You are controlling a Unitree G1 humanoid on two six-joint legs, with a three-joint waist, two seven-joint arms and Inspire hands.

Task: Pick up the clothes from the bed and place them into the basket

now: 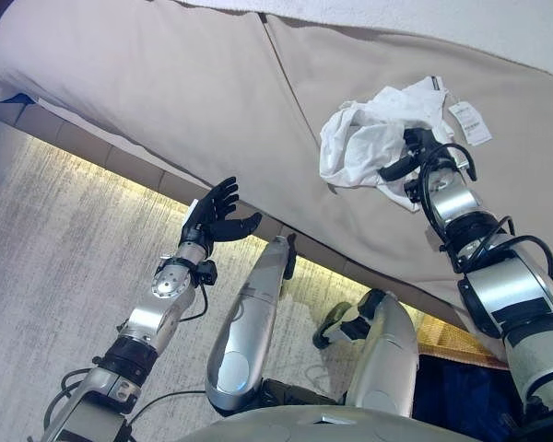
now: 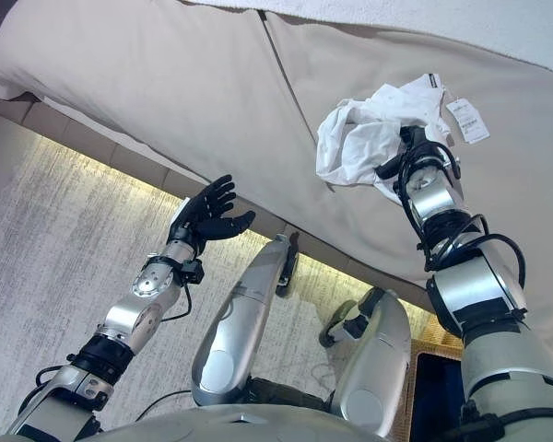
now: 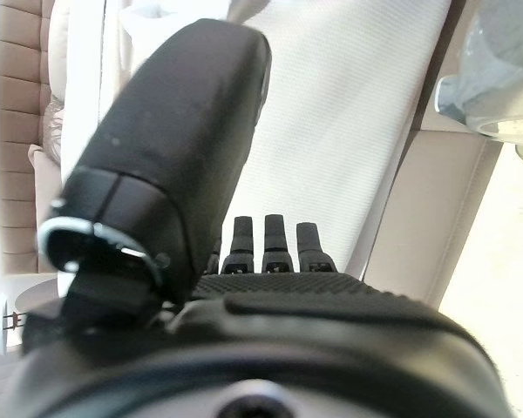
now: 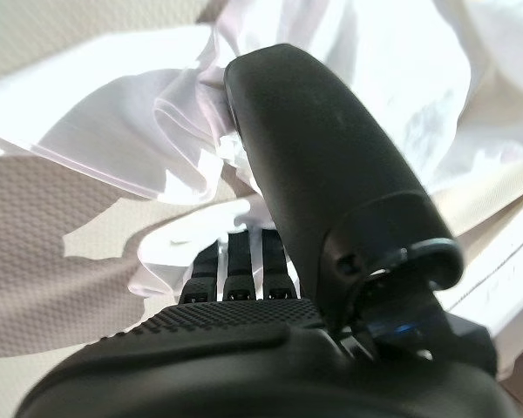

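A crumpled white garment (image 1: 359,138) with a paper tag (image 1: 468,122) lies on the beige bed (image 1: 166,83) at the right. My right hand (image 1: 417,147) is at the garment's right edge, touching it. In the right wrist view its fingers (image 4: 235,266) are straight and run into the white folds (image 4: 157,113), with the thumb (image 4: 314,157) lying above the cloth. My left hand (image 1: 217,214) is open and empty in the air by the bed's front edge, fingers (image 3: 275,244) spread. A woven basket (image 1: 447,343) with dark blue lining stands at the lower right beside the bed.
The bed's padded frame (image 1: 120,166) runs diagonally from upper left to lower right, lit from beneath. Grey carpet (image 1: 37,239) covers the floor on the left. A white sheet (image 1: 498,23) lies along the far edge of the bed.
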